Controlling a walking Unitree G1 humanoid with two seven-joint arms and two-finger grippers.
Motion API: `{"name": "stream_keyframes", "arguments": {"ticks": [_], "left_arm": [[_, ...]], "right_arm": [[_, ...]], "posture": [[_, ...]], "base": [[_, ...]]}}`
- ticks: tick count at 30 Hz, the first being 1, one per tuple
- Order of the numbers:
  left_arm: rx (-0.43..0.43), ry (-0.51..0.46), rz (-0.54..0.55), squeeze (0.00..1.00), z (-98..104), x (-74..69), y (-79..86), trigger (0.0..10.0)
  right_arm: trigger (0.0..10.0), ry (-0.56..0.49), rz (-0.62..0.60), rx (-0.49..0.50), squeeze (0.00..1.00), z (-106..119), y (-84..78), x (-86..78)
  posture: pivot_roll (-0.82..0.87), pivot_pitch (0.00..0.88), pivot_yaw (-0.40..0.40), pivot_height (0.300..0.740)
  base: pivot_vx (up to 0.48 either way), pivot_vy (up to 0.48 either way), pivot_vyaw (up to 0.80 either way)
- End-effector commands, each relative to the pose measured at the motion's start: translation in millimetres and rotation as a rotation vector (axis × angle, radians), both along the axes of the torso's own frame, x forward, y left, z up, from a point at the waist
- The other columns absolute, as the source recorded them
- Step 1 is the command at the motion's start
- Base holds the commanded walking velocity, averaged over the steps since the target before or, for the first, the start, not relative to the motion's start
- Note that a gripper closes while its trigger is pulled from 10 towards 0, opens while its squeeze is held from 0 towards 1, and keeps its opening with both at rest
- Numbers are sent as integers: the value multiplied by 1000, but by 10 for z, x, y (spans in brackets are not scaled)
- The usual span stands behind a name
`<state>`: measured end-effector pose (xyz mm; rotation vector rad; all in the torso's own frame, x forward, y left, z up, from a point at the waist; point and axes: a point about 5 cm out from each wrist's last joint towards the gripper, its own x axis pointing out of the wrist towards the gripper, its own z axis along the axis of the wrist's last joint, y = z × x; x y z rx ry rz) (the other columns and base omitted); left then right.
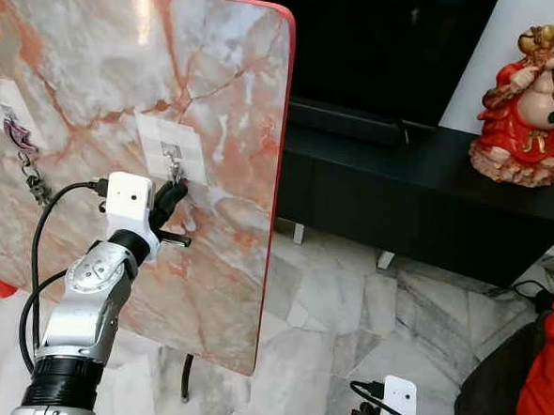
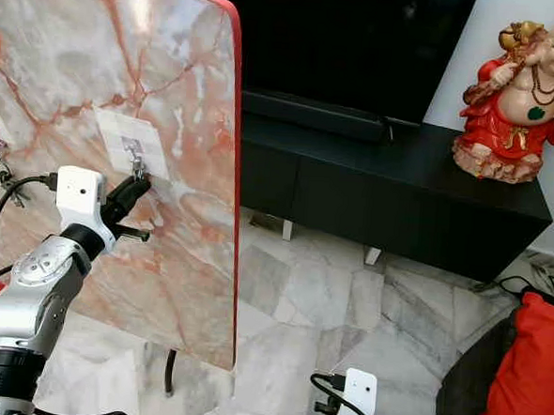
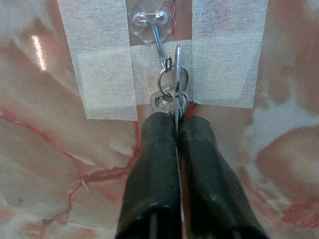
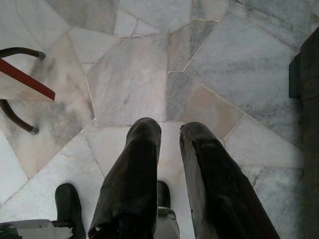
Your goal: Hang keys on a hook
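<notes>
Up close, the left wrist view showed the keys (image 3: 169, 99) pinched edge-on between the two black fingers of the left pincer (image 3: 175, 124), with the key ring (image 3: 173, 78) looped against the wire of a clear plastic hook (image 3: 152, 25) stuck to a patch of white tape (image 3: 104, 69). Whether the ring was fully over the hook's tip could not be told. In the head views the same left pincer (image 1: 169, 199) sat at centre left of the frame, just below the hook (image 1: 174, 159) on a tilted marble-patterned board (image 1: 218, 91); there the keys were too small to make out. Further left on that board, another bunch (image 1: 22, 150) hung from a second taped hook.

At the lower edge of the frame, the right pincer (image 4: 169, 134) hung over the tiled floor (image 4: 139, 84), its fingers slightly spread and holding nothing.
</notes>
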<state>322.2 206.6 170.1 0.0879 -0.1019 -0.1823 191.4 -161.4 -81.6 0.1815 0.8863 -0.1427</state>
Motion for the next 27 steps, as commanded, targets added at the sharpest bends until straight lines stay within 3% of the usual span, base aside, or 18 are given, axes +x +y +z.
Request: {"name": "stream_keyframes", "arguments": {"ticks": [1, 2, 3, 4, 5, 6, 9, 12, 27], "left_arm": [[13, 13, 6, 525, -35, -5, 8, 10000], [13, 13, 6, 525, -35, -5, 8, 10000], [12, 13, 9, 729, -37, -8, 16, 10000], [12, 13, 9, 729, -37, -8, 16, 10000], [14, 14, 10, 863, -39, -8, 22, 10000], [15, 14, 10, 894, -41, -8, 23, 10000], [16, 14, 12, 898, -48, -10, 24, 10000], [10, 11, 1, 1000, -48, -21, 8, 10000], [-4, 23, -22, 996, -130, -210, 27, 10000]], "right_arm": [[10000, 2, -14, 0, 0, 6, -22, 14], [10000, 2, -14, 0, 0, 6, -22, 14], [10000, 3, -15, 0, 0, 4, -23, 9], [10000, 3, -15, 0, 0, 4, -23, 9], [10000, 4, -16, 0, 0, 3, -23, 7], [10000, 5, -16, 0, 0, 2, -23, 5], [10000, 7, -15, 0, 0, -1, -23, 1], [10000, 7, -17, 0, 0, -3, -24, -4], [10000, 6, -27, -5, 0, -5, -44, -12]], "posture": [[47, 0, -63, 740], [47, 0, -63, 740], [47, 0, -63, 740], [47, 0, -63, 740], [48, 0, -63, 740], [48, 0, -63, 740], [48, 0, -63, 740], [48, 0, -62, 740], [49, 0, -59, 740]], "base": [[0, 0, 0], [0, 0, 0], [0, 0, 0], [0, 0, 0], [0, 0, 0], [0, 0, 0], [0, 0, 0], [0, 0, 0], [0, 0, 0]]}}
